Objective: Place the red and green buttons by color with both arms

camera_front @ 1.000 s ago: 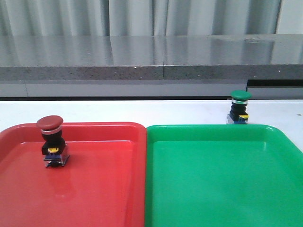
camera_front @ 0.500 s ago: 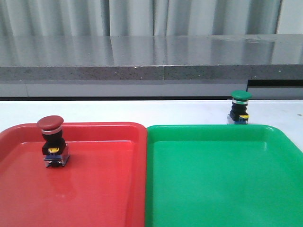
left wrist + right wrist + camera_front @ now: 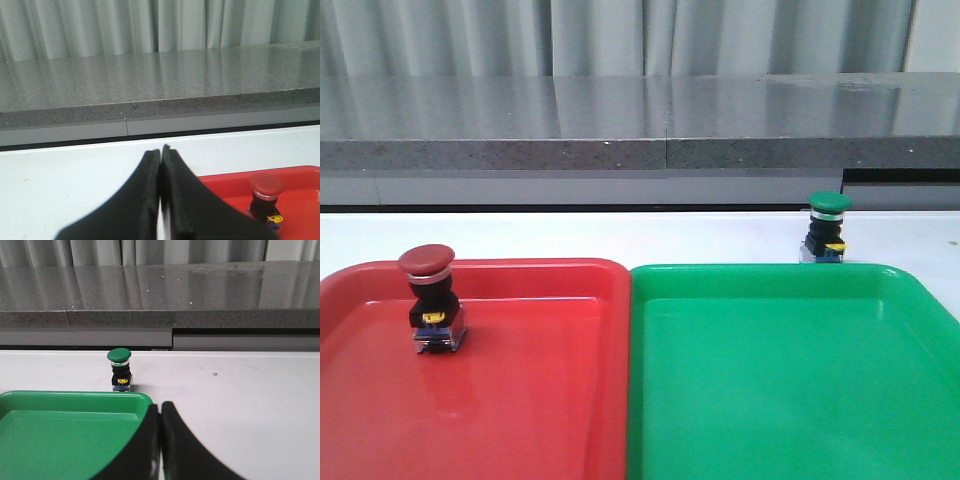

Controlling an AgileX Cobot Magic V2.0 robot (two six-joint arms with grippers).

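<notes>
While the red button (image 3: 428, 300) stands upright inside the red tray (image 3: 520, 400), toward its far left part, the green button (image 3: 827, 228) sits on the white desk (image 3: 620, 235) just beyond the far rim of the green tray (image 3: 790, 400), outside it and near its far right corner. Both trays lie side by side, their inner rims touching or nearly so. Neither arm shows in the front view. From the left wrist, the left pincer (image 3: 160, 152) is clenched, its two black fingers pressed together with nothing between them, and the red button appears beyond it in the tray. From the right wrist, the right pincer (image 3: 160, 407) is likewise clenched and empty, poised near the green tray's corner, with the green button standing upright farther off on the desk.
</notes>
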